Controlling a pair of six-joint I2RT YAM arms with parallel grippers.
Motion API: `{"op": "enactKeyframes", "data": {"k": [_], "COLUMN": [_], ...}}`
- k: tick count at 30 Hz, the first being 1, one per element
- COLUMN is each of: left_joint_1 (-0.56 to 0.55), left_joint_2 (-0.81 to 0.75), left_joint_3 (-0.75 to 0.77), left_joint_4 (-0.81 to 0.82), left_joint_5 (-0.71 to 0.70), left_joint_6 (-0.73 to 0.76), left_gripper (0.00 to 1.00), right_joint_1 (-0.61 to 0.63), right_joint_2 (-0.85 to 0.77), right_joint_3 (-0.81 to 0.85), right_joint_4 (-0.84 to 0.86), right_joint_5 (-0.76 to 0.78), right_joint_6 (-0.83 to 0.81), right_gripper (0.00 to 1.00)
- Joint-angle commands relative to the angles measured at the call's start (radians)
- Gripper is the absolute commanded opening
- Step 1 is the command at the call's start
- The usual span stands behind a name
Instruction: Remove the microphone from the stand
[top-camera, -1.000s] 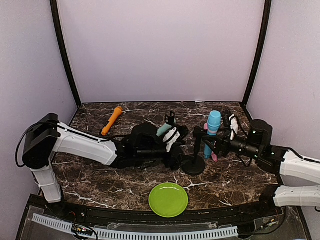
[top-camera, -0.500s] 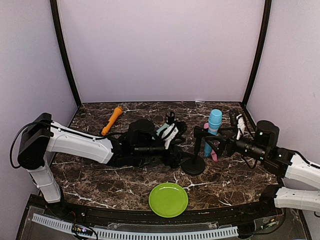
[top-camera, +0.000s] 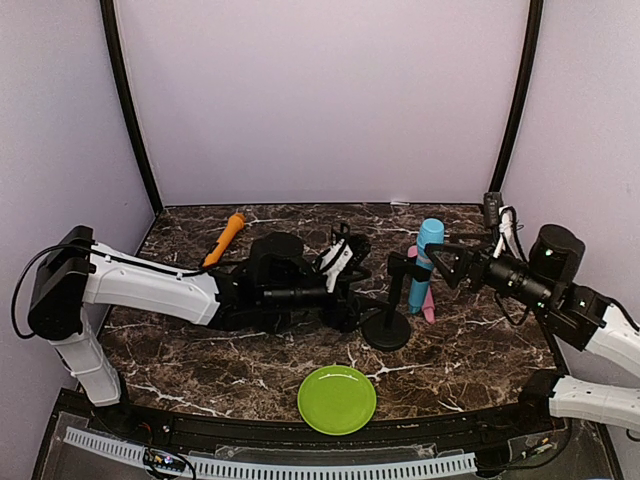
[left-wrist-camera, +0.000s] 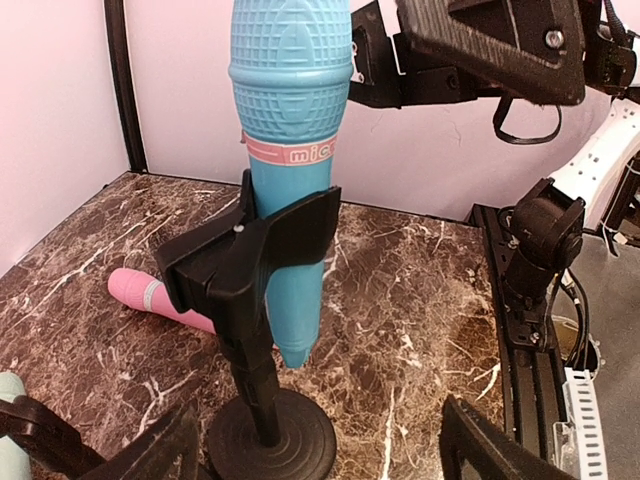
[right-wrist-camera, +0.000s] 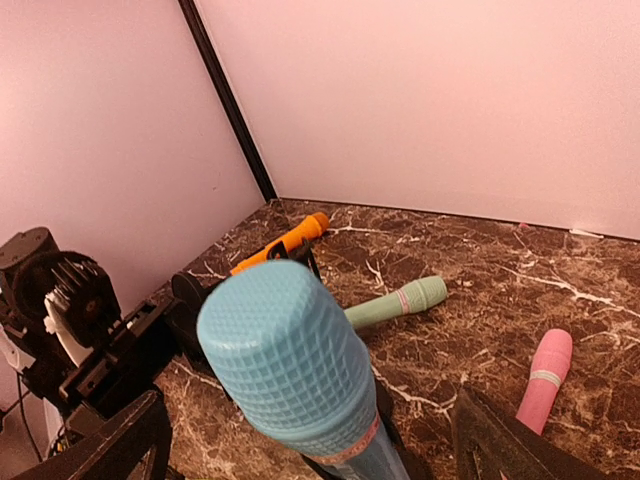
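Blue microphone (left-wrist-camera: 290, 90) with a gridded plastic head and a smooth tapering handle, upright in the black spring clip of the stand (left-wrist-camera: 262, 400). The stand's round base rests on the veined marble table (left-wrist-camera: 400, 300). Left gripper (left-wrist-camera: 318, 420) lies low and level, jaws spread toward the base, holding nothing. Right gripper (right-wrist-camera: 310, 435) is raised, jaws wide either side of the head, gripping nothing.

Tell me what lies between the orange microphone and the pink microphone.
A mint-green microphone lies between the orange microphone and the pink microphone, touching neither; the right wrist view shows it.
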Motion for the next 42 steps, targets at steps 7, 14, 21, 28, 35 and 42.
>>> {"op": "enactKeyframes", "data": {"k": [7,14,21,28,35,42], "left_joint_1": [0.027,0.031,0.031,0.031,0.033,0.097], "left_joint_2": [-0.071,-0.090,-0.110,-0.111,-0.131,-0.136], "left_joint_3": [0.010,-0.013,-0.044,-0.033,-0.032,-0.041], "left_joint_4": [-0.015,-0.008,0.020,-0.018,-0.033,0.011], "left_joint_5": [0.004,-0.051,-0.077,-0.138,-0.116,0.146], "left_joint_6": [-0.077,-0.090,-0.092,-0.100,-0.099,-0.152], "left_gripper": [0.85,0.86,0.86,0.86,0.87,0.88], "right_joint_1": [0.038,0.166,0.251,0.286,0.282,0.201], "right_joint_2": [0.106,0.261,0.331,0.323,0.256,0.254], "right_joint_3": [0.179,0.312,0.365,0.358,0.260,0.227], "right_joint_4": [-0.056,-0.215,-0.305,-0.291,-0.130,-0.059], "right_joint_5": [0.050,0.373,0.605,0.663,0.561,0.355], "right_joint_6": [0.048,0.064,0.119,0.122,0.043,-0.062], "right_gripper": [0.95,0.90,0.83,0.60,0.38,0.28]}}
